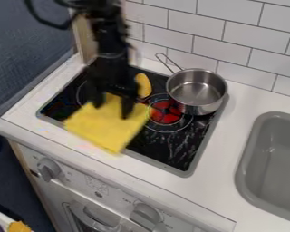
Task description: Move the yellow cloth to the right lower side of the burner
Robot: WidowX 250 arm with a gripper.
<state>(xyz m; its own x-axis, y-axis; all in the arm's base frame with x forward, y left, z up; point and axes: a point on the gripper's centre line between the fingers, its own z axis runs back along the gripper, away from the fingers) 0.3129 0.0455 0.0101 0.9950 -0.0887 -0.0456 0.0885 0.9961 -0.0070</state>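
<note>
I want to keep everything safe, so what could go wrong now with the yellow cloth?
The pincer is open over the cloth, so it might pinch too little and drop it. The cloth's edge is beside the red patch; if that's hot, it could scorch. The pot is close by too, so a dragged cloth might bump it.

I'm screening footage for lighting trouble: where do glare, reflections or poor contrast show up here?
In the camera view, pale, streaky reflections mark the black stovetop toward its near right part; bright highlights show on the steel pot; the black gripper blends partly into the dark glass but stands out against the yellow cloth.
</note>
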